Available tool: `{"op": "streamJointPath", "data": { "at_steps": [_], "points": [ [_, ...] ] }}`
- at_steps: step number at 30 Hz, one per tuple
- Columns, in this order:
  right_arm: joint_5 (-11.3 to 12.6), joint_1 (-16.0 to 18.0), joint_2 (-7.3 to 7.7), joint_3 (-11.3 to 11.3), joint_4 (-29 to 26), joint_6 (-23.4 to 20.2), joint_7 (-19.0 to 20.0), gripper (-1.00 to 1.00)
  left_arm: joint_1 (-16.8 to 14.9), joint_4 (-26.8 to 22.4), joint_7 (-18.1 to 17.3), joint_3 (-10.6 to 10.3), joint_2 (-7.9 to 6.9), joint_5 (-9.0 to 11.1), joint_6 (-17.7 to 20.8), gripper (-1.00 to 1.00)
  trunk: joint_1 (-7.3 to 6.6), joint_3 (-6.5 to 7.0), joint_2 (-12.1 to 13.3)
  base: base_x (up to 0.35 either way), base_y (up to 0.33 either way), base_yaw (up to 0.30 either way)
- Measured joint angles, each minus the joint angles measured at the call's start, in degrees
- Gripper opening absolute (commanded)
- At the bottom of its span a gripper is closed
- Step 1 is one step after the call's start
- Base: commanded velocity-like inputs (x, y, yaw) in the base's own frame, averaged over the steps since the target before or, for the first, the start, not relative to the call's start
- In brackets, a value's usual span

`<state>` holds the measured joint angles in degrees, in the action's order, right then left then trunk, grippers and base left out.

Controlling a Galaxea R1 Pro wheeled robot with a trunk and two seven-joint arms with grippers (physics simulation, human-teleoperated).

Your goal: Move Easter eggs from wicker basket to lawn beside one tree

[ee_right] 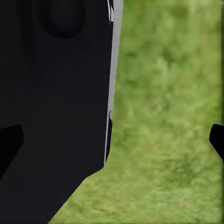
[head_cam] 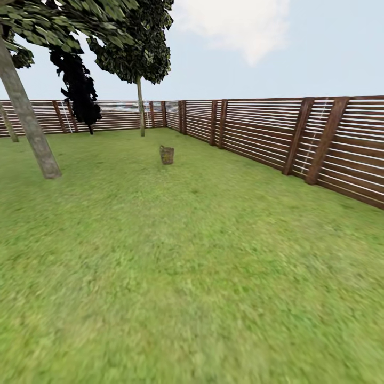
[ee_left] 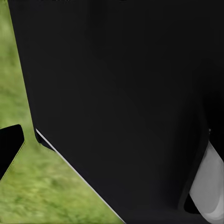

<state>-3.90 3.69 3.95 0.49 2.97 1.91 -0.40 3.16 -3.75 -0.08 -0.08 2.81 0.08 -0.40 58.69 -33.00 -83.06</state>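
Observation:
Far ahead on the lawn (head_cam: 192, 256), the small brown wicker basket (head_cam: 167, 154) stands upright, near the fence corner. The Easter eggs are hidden at this distance. A tree with a thick grey-brown trunk (head_cam: 33, 130) leans at the left, closer than the basket. Behind the basket, a second, thin-trunked tree (head_cam: 141, 109) stands by the fence. In the right wrist view, my right gripper (ee_right: 112, 140) hangs open over grass, its dark fingertips (ee_right: 9, 142) at both edges. My left gripper (ee_left: 112, 144) has one fingertip (ee_left: 9, 147) at the frame edge; the robot's black body covers the rest.
A brown slatted wooden fence (head_cam: 266, 136) runs along the right side and across the back of the garden. A dark narrow conifer (head_cam: 80, 93) stands at the back left. Open grass stretches between me and the basket.

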Motion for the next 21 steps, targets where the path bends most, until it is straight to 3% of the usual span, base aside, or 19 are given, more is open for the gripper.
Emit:
{"op": "streamJointPath", "data": {
  "at_steps": [21],
  "points": [
    [0.0, 0.0, -0.01, -0.01, 0.0, 0.0, 0.0, 1.0, -0.02, 0.0, 0.0, 0.0, 0.0, 0.0, 0.0, 1.0, 0.0, 0.0, 0.0, 0.338, 0.0, 0.0]
  ]
}}
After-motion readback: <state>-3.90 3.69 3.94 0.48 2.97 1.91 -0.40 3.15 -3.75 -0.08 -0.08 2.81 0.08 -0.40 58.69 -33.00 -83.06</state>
